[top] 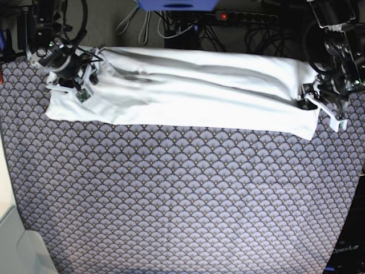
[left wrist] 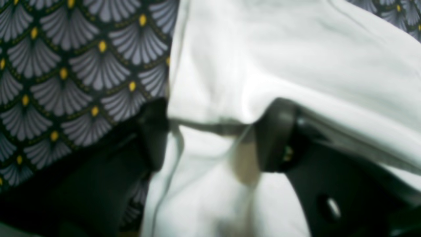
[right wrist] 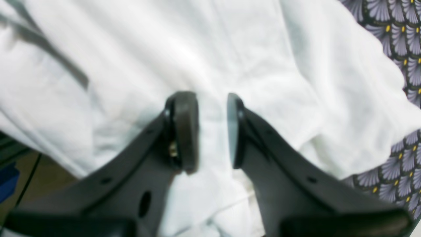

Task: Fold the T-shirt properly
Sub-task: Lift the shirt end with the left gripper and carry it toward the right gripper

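The white T-shirt lies stretched in a long wrinkled band across the far side of the table. It fills the left wrist view and the right wrist view. My left gripper is at the shirt's right end. Its jaws are wide open, with a hem running between them and cloth draped over one finger. My right gripper is at the shirt's left end. Its jaws stand a little apart, low over the cloth.
A fan-patterned purple tablecloth covers the table and shows beside the shirt. Cables and a power strip lie behind the far edge. A white surface sits at the near left corner. Floor shows past the table edge.
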`<act>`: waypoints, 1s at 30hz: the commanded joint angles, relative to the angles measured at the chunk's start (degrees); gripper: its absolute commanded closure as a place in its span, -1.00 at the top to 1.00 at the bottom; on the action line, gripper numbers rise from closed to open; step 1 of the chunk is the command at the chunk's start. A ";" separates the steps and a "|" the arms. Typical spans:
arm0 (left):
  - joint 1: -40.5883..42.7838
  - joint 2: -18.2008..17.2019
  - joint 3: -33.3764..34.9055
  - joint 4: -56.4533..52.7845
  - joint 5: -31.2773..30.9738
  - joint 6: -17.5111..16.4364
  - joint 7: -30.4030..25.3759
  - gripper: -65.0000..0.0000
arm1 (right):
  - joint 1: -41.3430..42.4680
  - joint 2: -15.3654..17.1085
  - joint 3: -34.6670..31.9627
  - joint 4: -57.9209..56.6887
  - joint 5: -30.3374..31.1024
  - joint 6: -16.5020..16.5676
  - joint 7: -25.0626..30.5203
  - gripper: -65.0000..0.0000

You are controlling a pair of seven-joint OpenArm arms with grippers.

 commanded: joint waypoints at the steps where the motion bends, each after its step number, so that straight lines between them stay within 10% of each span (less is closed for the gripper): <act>1: -0.17 -0.47 -0.05 0.37 -0.40 0.19 0.05 -0.14 | 0.16 0.75 0.47 0.61 -1.21 -0.42 -0.35 -0.57; 7: -0.26 -0.47 -0.05 0.37 -0.40 0.45 0.05 -1.00 | 0.16 0.75 0.47 0.61 -1.21 -0.42 -0.35 -0.57; 26: -0.26 4.72 2.59 31.32 -0.31 0.98 9.11 -0.99 | 0.16 0.75 0.47 0.52 -1.21 -0.42 -0.35 -0.57; 30: 0.09 6.30 10.94 33.43 -0.31 7.05 10.95 -0.99 | 0.16 0.75 0.47 0.52 -1.21 -0.42 -0.35 -0.57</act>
